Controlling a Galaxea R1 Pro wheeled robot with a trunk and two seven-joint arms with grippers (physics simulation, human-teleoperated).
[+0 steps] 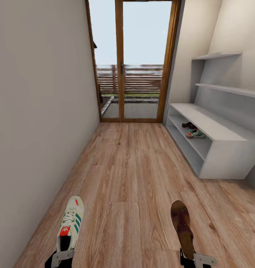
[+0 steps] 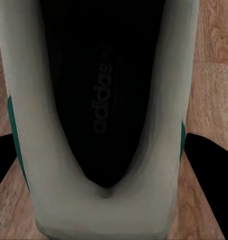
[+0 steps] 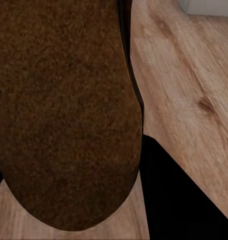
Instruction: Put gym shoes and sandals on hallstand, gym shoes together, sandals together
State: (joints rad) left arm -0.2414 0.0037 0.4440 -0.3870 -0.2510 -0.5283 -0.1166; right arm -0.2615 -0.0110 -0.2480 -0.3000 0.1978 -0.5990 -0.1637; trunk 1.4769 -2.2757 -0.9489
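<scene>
Left gripper (image 1: 62, 257) clamps heel of gym shoe (image 1: 71, 222), toe pointing ahead above corridor floor (image 1: 131, 175). Right gripper (image 1: 197, 259) grips heel of sandal (image 1: 181, 227) likewise. Second gym shoe (image 1: 195, 133) and second sandal (image 1: 188, 125) sit side by side on hallstand (image 1: 224, 156) shelf.

Bright, even daylight pours in through the glass door (image 1: 134, 61) ahead of me, washing the sky pale. Shadows barely register; the floor (image 1: 135, 175) shows no glare. My head view stretches wide at the edges. Both wrist views are soft and blurry, my fingers (image 2: 209, 165) pure black.
</scene>
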